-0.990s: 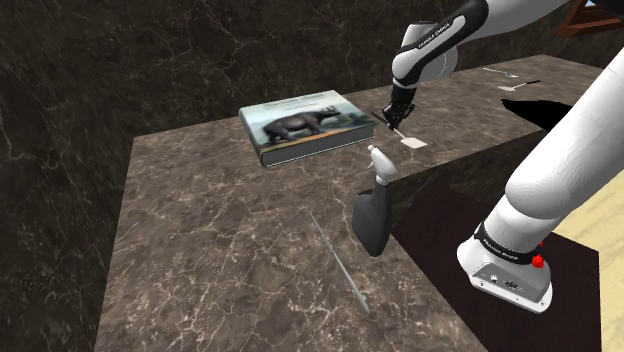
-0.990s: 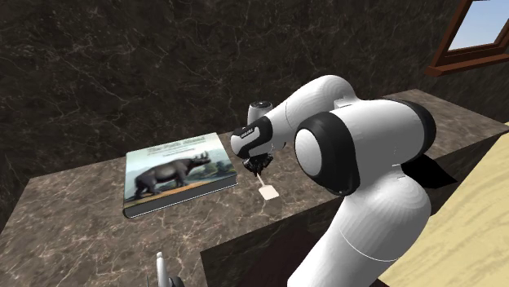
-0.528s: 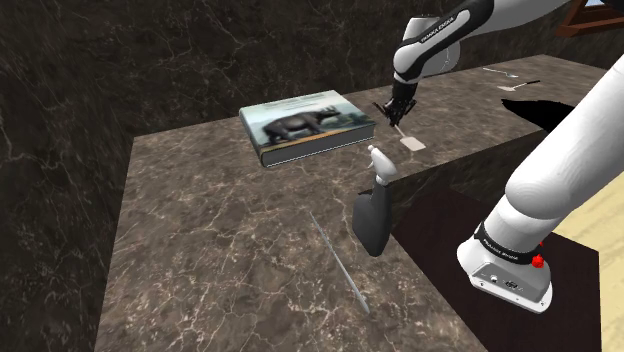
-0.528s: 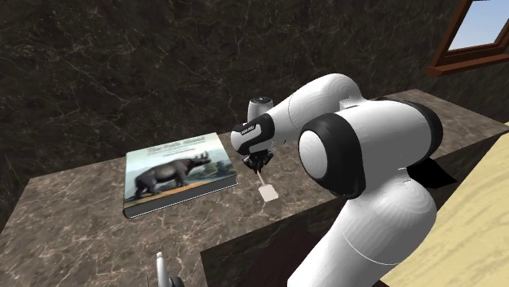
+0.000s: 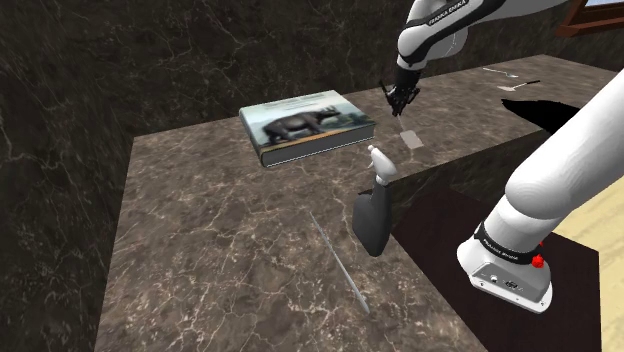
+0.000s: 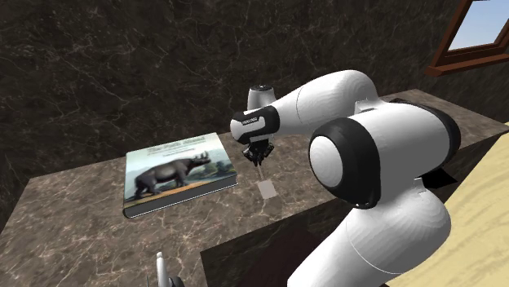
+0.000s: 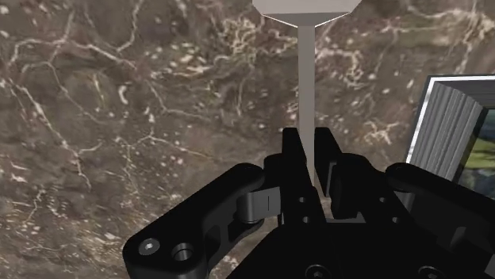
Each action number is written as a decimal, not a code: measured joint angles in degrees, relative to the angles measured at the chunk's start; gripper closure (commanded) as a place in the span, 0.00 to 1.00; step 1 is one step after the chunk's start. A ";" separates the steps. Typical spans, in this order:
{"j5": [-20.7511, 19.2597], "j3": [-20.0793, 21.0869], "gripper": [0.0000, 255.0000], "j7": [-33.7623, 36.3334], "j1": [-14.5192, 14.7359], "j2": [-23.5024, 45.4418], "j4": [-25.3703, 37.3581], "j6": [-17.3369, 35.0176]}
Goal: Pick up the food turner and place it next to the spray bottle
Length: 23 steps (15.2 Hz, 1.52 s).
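The food turner [image 7: 307, 87] is a thin pale handle ending in a flat blade [image 5: 411, 139]. My gripper [image 5: 400, 98] is shut on the handle's upper end, and the turner hangs blade-down just above the dark marble counter [image 5: 220, 240], off the book's corner. In the second exterior view the gripper [image 6: 259, 156] holds it with the blade [image 6: 267, 189] below. The wrist view shows the gripper [image 7: 308, 154] clasping the handle. The dark spray bottle [image 5: 375, 205] with a pale nozzle stands upright near the counter's edge, well apart from the turner.
A book with a rhinoceros cover [image 5: 305, 125] lies flat beside the gripper, its edge [image 7: 460, 135] close to my fingers. A thin long rod [image 5: 340, 265] lies on the counter near the spray bottle. Another utensil [image 5: 510, 80] rests on the far counter.
My gripper has risen with the turner in it, lifting the blade off the counter. The arm's wrist has moved up; the book and spray bottle have stayed put.
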 measured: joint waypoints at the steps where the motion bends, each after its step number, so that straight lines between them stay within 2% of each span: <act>1: -0.08 0.06 1.00 0.11 0.01 -0.41 0.31 -0.71; 23: -0.68 0.92 1.00 0.77 0.10 -5.47 12.78 -18.18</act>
